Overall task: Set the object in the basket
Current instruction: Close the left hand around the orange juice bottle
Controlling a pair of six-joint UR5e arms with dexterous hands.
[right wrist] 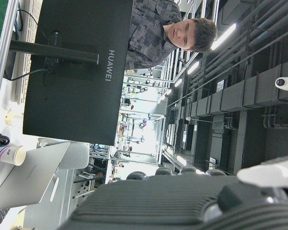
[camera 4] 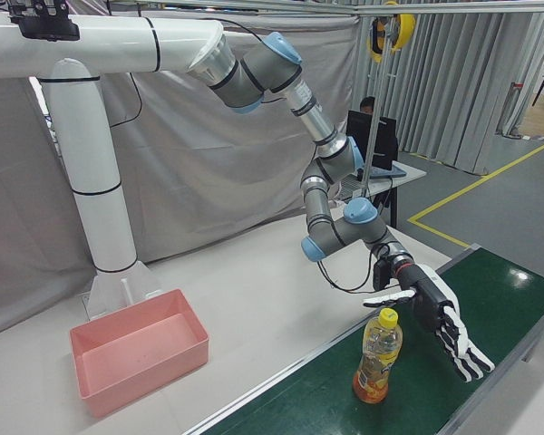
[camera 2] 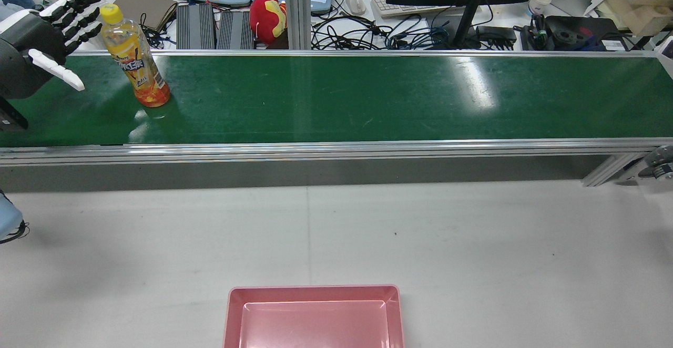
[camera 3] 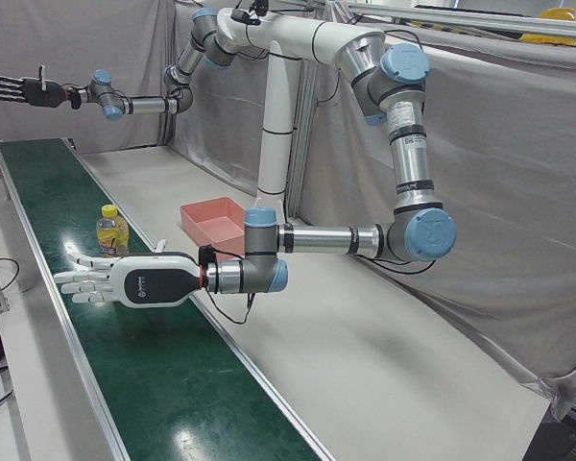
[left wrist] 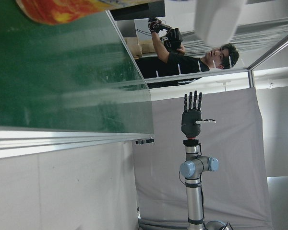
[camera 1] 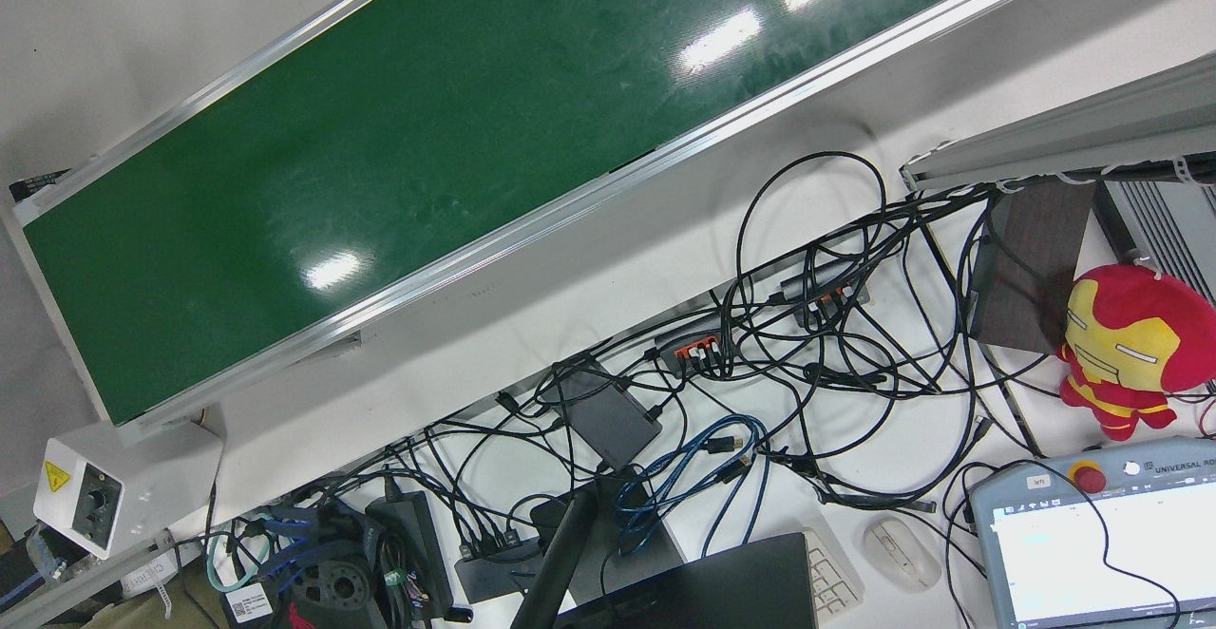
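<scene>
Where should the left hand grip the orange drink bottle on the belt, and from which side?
Grip the orange drink bottle around its labelled mid-body, probably sideways from the left hand's side. It stands upright on the green conveyor belt, leaning slightly in the rear view, with a narrow yellow cap that gives little hold. The open fingers are already beside it, apart from it.

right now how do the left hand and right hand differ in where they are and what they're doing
The left hand hovers low over the green belt, beside the yellow-capped bottle, apart from it; the right hand is raised high at the belt's far end, with nothing near it. In the left-front view the left hand's forearm lies level near the pink basket; the right arm reaches far from the basket. Both hands are open, fingers spread, holding nothing.
</scene>
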